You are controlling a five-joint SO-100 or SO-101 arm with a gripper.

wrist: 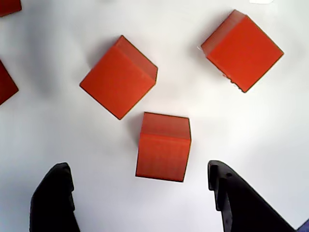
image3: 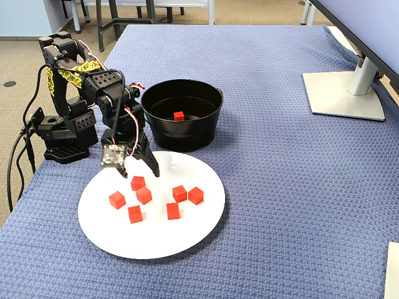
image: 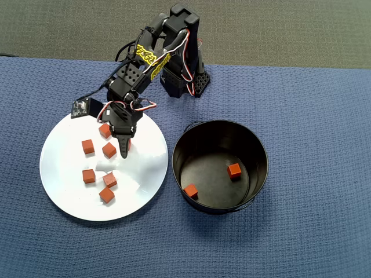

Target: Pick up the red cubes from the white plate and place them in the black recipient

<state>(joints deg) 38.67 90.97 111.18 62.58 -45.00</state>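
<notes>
In the wrist view, lower middle of the frame: gripper [wrist: 145, 193] wide open, 2 black fingers [wrist: 53, 203] poking up from the bottom edge, holding nothing. Right between them, a bit higher, 1 red cube [wrist: 163, 146], not touched by either finger. Farther up, a second cube [wrist: 119, 77] at upper middle-left and a third [wrist: 242, 50] at upper right. Bits of 2 more at the left edge. All sitting on the white plate [wrist: 270, 135].

In the overhead view, lower left of the frame: white plate [image: 64, 200] with red cubes [image: 106, 194] spread over its middle, 6 that show, 1 partly hidden by the gripper [image: 123, 152] hanging over the plate's upper part. To the right, just beside the plate, the black recipient [image: 258, 152] with 2 red cubes inside, 1 [image: 191, 191] at its lower left and 1 [image: 234, 170] near its middle.

In the fixed view: plate [image3: 187, 240] in front, black recipient [image3: 199, 134] just behind it, arm base [image3: 59, 149] at far left on the blue cloth [image3: 299, 205].
</notes>
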